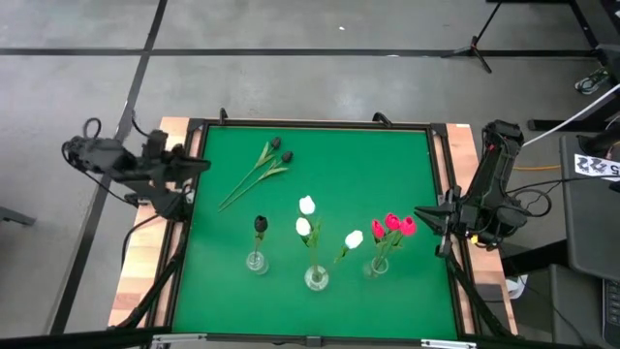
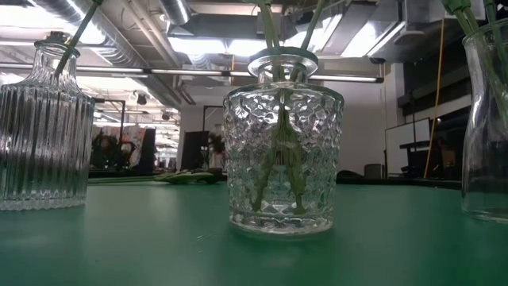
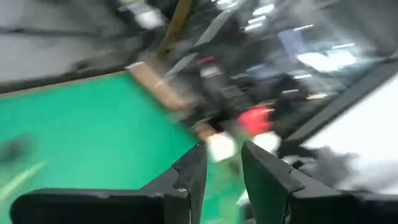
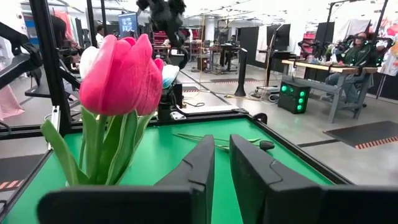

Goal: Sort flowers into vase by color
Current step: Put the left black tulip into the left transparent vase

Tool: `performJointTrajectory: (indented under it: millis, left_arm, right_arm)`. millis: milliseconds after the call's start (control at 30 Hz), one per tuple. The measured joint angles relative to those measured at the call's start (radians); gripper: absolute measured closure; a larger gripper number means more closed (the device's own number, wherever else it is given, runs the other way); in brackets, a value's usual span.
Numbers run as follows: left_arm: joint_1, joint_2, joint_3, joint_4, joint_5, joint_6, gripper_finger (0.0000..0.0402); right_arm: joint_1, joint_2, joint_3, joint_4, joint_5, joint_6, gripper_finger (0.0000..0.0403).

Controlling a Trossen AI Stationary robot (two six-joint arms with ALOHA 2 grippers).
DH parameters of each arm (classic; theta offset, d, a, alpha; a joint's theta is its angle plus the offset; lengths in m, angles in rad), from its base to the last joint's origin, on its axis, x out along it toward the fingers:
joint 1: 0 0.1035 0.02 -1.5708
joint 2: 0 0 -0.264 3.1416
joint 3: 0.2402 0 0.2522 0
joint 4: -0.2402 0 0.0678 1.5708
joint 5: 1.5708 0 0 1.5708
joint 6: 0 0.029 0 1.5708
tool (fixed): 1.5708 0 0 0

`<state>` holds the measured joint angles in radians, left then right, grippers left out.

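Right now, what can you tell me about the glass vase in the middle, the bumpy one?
The middle vase is clear glass with a bumpy, diamond-like pattern all over, a round body, a short neck and a thick rim. It stands upright on the green table, between a ribbed vase and a smoother one, touching neither. Thin green stems show through the glass. From above, it holds white tulips, which lean outward. Neither gripper touches it.
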<state>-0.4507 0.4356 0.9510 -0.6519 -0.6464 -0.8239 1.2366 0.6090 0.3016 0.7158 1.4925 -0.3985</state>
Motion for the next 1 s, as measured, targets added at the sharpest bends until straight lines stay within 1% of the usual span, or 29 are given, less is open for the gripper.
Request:
performJointTrajectory:
  millis: [67,233,333,433,500,533,600,633,667,767,833,933,1000]
  left_arm:
    - [0.020,0.024,0.015,0.141,0.055,0.110,0.0304]
    - [0.084,0.098,0.122,0.380,0.097,0.350,0.0304]
    - [0.124,0.160,0.186,0.561,0.164,0.487,0.0304]
    - [0.164,0.220,0.222,0.767,0.273,0.618,0.0304]
    - [0.202,0.258,0.241,0.855,0.281,0.729,0.0304]
    - [0.225,0.270,0.246,0.870,0.254,0.777,0.0304]
    - [0.286,0.285,0.252,0.877,0.160,0.848,0.0304]
    - [0.320,0.292,0.252,0.877,0.123,0.864,0.0304]
    - [0.358,0.296,0.252,0.881,0.111,0.868,0.0304]
    - [0.491,0.328,0.253,0.950,0.115,0.915,0.0304]
    - [0.582,0.347,0.252,0.951,0.125,0.947,0.0304]
    - [0.713,0.362,0.251,0.901,0.142,0.898,0.0304]
    - [0.801,0.360,0.251,0.819,0.212,0.876,0.0304]
  right_arm:
    - [0.000,0.000,0.000,0.000,0.000,-0.001,0.0352]
    - [0.000,0.000,0.000,-0.002,0.000,-0.003,0.0352]
    - [0.000,0.000,0.000,-0.002,0.000,-0.003,0.0352]
    - [0.000,0.001,0.000,-0.004,0.000,-0.003,0.0352]
    - [0.000,0.001,0.000,-0.008,0.000,-0.003,0.0352]
    - [0.000,0.001,0.000,-0.010,0.000,-0.003,0.0352]
    - [0.000,0.001,0.000,-0.010,0.000,-0.003,0.0352]
    - [0.000,0.001,0.000,-0.010,0.000,-0.003,0.0352]
    - [0.000,0.001,0.000,-0.011,0.000,-0.003,0.0352]
    - [0.000,0.001,0.000,-0.010,0.000,-0.003,0.0352]
    - [0.000,0.001,0.000,-0.010,0.000,-0.003,0.0352]
    - [0.000,0.001,0.000,-0.010,-0.002,-0.002,0.0352]
    - [0.000,0.001,0.000,-0.010,-0.013,-0.002,0.0352]
